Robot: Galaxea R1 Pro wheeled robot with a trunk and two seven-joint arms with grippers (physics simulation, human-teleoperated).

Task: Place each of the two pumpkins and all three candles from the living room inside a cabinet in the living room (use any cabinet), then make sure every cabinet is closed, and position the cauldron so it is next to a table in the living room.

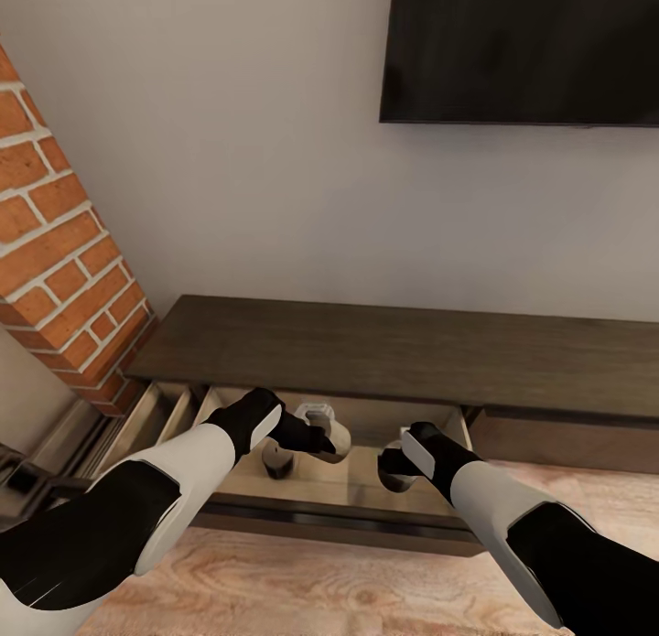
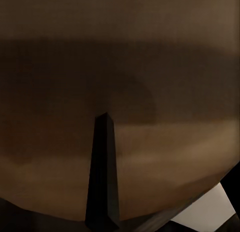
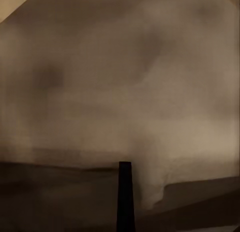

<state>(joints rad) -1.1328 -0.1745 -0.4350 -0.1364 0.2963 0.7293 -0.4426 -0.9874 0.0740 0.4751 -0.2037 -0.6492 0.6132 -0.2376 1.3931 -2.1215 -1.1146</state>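
The long dark brown cabinet [image 1: 412, 352] runs along the wall, and its pale drawer [image 1: 348, 491] stands pulled out under both arms. My left gripper [image 1: 322, 435] is over the drawer, shut on a grey-tan candle [image 1: 337, 436]. Up close in the left wrist view that candle [image 2: 150, 67] is a brown mass behind one black finger [image 2: 102, 177]. A darker candle [image 1: 277, 459] stands on the drawer floor below the left hand. My right gripper [image 1: 392, 467] is inside the drawer, shut on a tan candle [image 1: 388, 478], which is blurred in the right wrist view [image 3: 125, 92].
A brick column [image 1: 55, 252] rises at the left and a dark TV [image 1: 522, 50] hangs on the wall above. A narrower divided drawer [image 1: 156, 412] is open next to the brick. Wooden floor [image 1: 320, 590] lies in front of the cabinet.
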